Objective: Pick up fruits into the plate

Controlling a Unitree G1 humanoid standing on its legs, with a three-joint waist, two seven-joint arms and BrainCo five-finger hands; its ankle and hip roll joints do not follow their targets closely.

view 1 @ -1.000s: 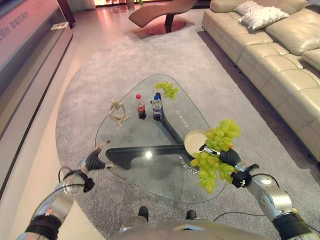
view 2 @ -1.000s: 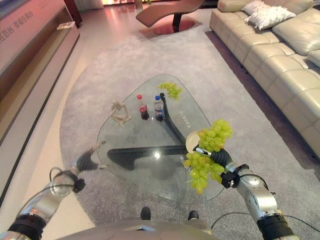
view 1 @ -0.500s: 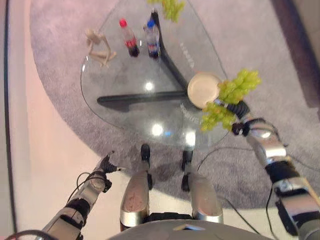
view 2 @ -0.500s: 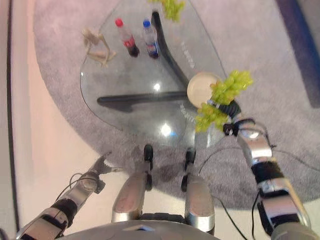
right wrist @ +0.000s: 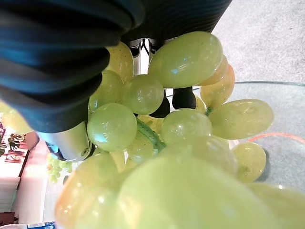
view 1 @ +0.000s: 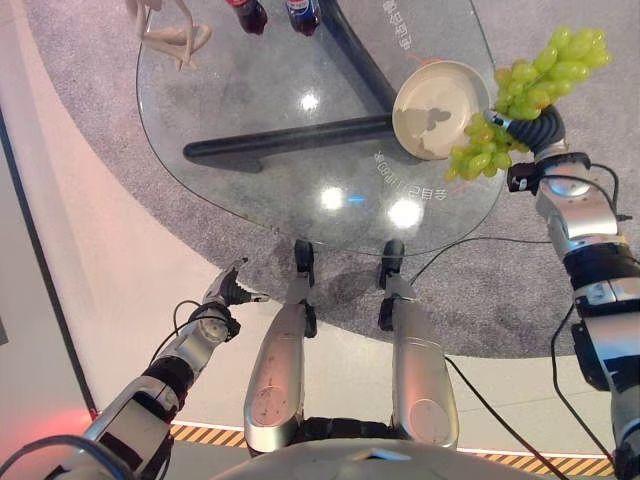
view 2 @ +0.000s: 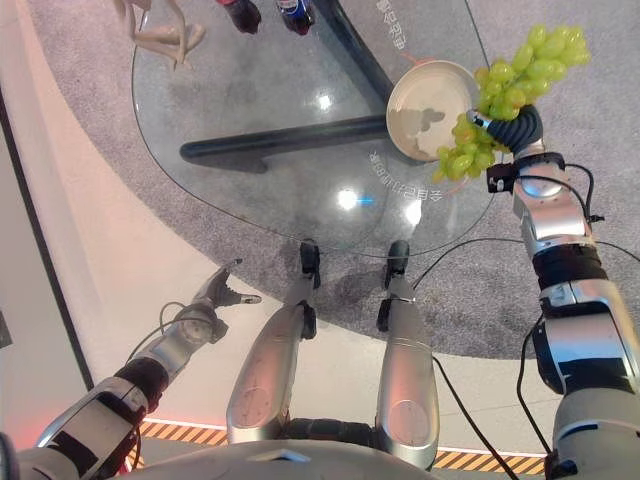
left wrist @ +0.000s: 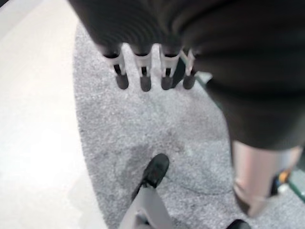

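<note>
— Where are the grapes?

— The bunch of green grapes (view 1: 525,95) is in the upper right of the left eye view, clasped in the right hand (view 1: 533,130). In the right wrist view the dark-tipped fingers (right wrist: 183,98) curl in among the grapes, so that hand is closed around the bunch.

— And the plate?

— The beige plate (view 1: 440,108) sits on the glass table (view 1: 250,100) near its right edge, just left of the bunch. Part of the bunch hangs over the plate's right rim; another part sticks up and out past the table edge, above the grey carpet (view 1: 520,290). I cannot tell whether any grape touches the plate.

— The other hand?

— The left hand (view 1: 226,290) is low in the lower left, off the table, over the border of carpet and pale floor (view 1: 90,300). Its fingers (left wrist: 143,81) hang straight and loose in the left wrist view — holding nothing.

— Anything else on the table?

— At the top edge, two bottles (view 1: 270,14) stand side by side, and a pale figurine (view 1: 165,35) is in the upper left.
</note>
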